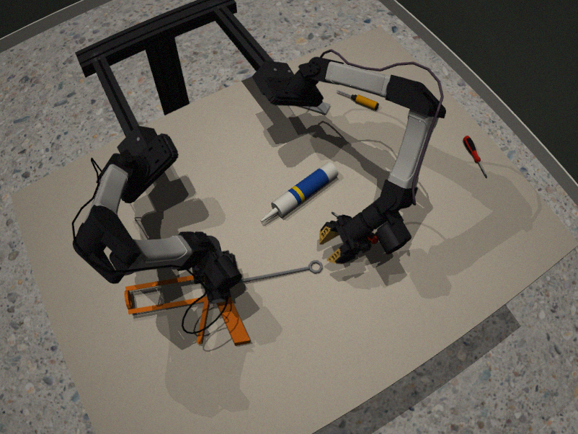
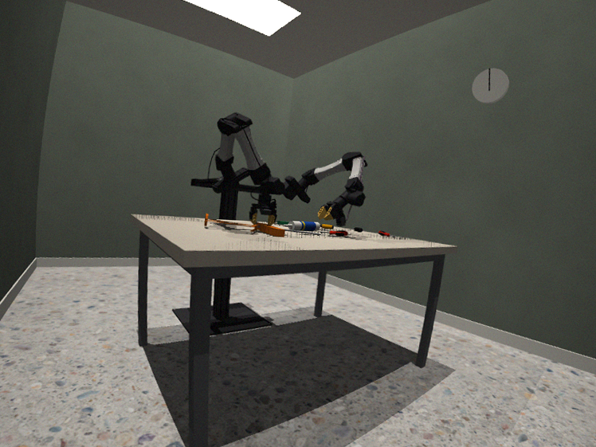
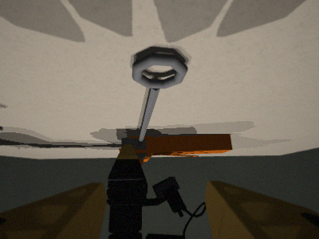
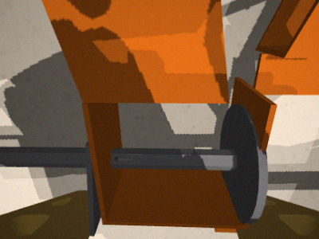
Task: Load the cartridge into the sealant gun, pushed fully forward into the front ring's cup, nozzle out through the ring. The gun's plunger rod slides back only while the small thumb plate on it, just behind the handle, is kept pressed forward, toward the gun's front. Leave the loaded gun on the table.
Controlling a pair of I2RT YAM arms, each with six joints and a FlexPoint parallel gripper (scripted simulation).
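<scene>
The orange sealant gun [image 1: 236, 326] [image 2: 270, 230] [image 3: 187, 144] [image 4: 187, 52] lies on the table, its front ring [image 1: 128, 300] at the left in the top view. Its rod ends in a pull ring [image 1: 315, 261] [image 3: 139, 74] at the back. My right gripper [image 2: 263, 219] [image 4: 163, 199] spans the handle housing, one finger against the thumb plate [image 4: 93, 199], the other against the plunger disc [image 4: 241, 171]. My left gripper [image 1: 329, 245] [image 2: 324, 213] is open and empty, just beyond the pull ring. The white-and-blue cartridge [image 1: 310, 183] [image 2: 304, 225] lies apart from the gun, in the middle.
A yellow screwdriver [image 1: 366, 101] and a flat grey piece [image 1: 319, 108] lie near the left arm's base. A red screwdriver [image 1: 471, 148] lies near the far right edge. The right arm's wrist hangs over the gun's handle and hides part of it in the top view.
</scene>
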